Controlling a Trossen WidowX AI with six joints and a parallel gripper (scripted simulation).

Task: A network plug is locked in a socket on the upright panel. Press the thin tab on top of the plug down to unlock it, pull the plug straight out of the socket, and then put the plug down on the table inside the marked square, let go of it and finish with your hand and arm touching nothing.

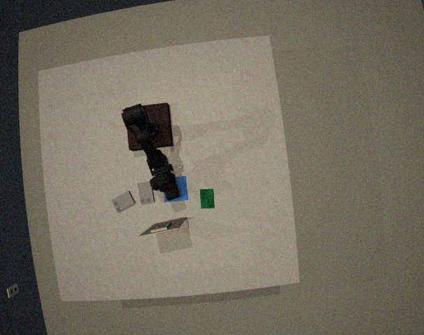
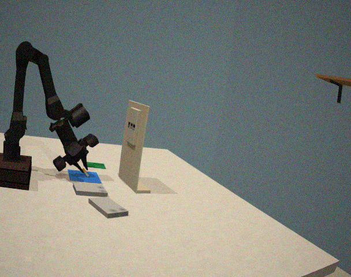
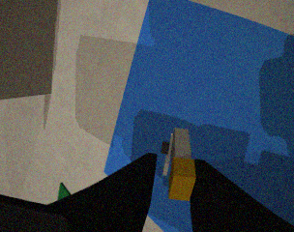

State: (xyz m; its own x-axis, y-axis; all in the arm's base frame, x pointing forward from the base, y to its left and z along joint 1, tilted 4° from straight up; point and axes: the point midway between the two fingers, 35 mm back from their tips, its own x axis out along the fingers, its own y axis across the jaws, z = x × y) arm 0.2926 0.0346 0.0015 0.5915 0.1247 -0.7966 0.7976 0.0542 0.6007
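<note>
Gripper (image 3: 168, 174) low over blue square (image 3: 205, 77), fingers parted slightly, gap visible left of the plug (image 3: 182, 168), which sits on the blue square beside the right finger. Grey slabs (image 2: 90, 188) alongside, green patch (image 2: 95, 165) beyond, upright panel (image 2: 133, 146) further out on pale table (image 2: 199, 226); blue-grey wall (image 2: 229, 59) behind.

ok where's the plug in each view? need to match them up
Top: not visible, hidden under the gripper above the blue square.
Exterior: plug at the fingertips, low over the blue square, left of the upright panel.
Wrist: lower centre, yellow-and-grey piece between the fingers.
Shared landmark: the blue square.
</note>
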